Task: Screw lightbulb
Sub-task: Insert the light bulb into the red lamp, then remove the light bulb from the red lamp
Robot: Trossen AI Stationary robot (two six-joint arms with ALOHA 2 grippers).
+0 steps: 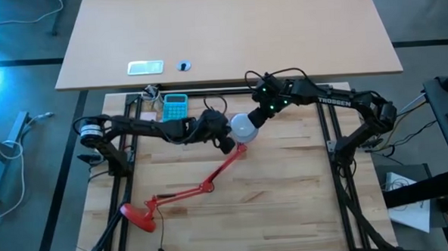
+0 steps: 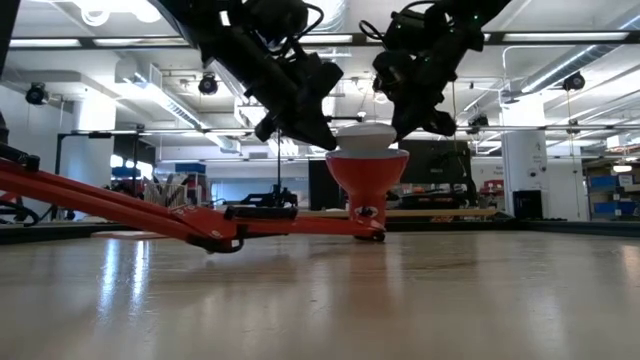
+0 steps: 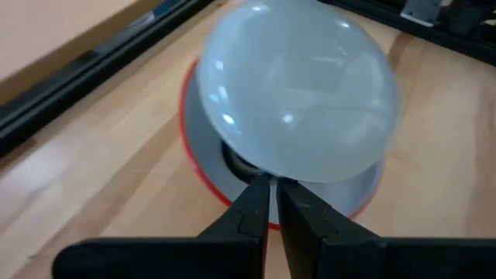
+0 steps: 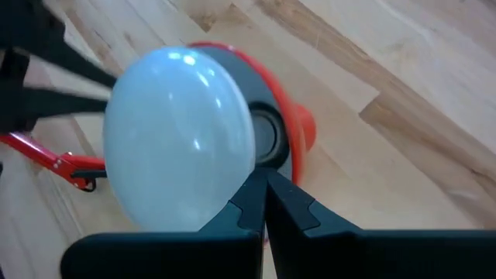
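The small white round-domed lightbulb (image 1: 243, 125) sits in the mouth of the red cone-shaped lamp shade (image 2: 367, 174), which faces up on the pale wooden table (image 1: 287, 183). I judge this the seating step: the neck looks entered in the socket but not threaded home, so turning comes next. From the left, the left gripper (image 3: 270, 203) meets the shade's rim under the dome, fingers nearly pressed together. The right gripper (image 4: 262, 198) is likewise almost closed beside the bulb's neck, gripping nothing visibly.

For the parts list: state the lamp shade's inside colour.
Grey inside the shade, red rim; left wrist view shows it best.
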